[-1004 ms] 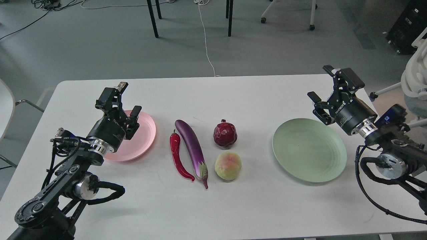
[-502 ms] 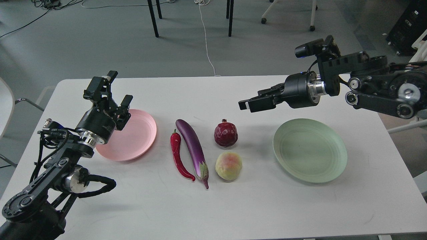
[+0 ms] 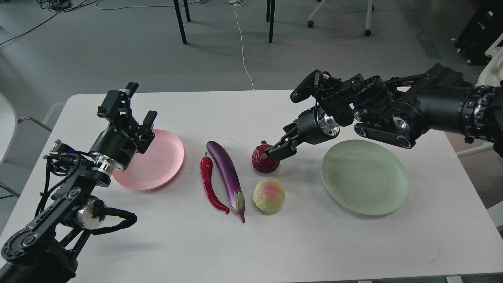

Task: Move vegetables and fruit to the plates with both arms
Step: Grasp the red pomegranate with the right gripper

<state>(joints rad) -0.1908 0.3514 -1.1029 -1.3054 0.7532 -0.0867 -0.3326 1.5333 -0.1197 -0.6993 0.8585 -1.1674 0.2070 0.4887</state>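
L gripper (image 3: 131, 106) raised, fingers apart; R gripper (image 3: 279, 150) angled down-left.

We can see white lettering on the body of our left gripper (image 3: 131, 104). It is too small to read.

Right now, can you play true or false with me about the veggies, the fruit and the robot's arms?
1. Both plates are empty. True: nothing lies on the pink plate or the green plate.
2. The right gripper is at the pomegranate. True.
3. The peach sits on the green plate. False: it is on the table, in front of the pomegranate.
4. The chili pepper lies right of the eggplant. False: it lies left of it.
5. The left gripper holds the eggplant. False: it is open and holds nothing, over the pink plate's left edge.
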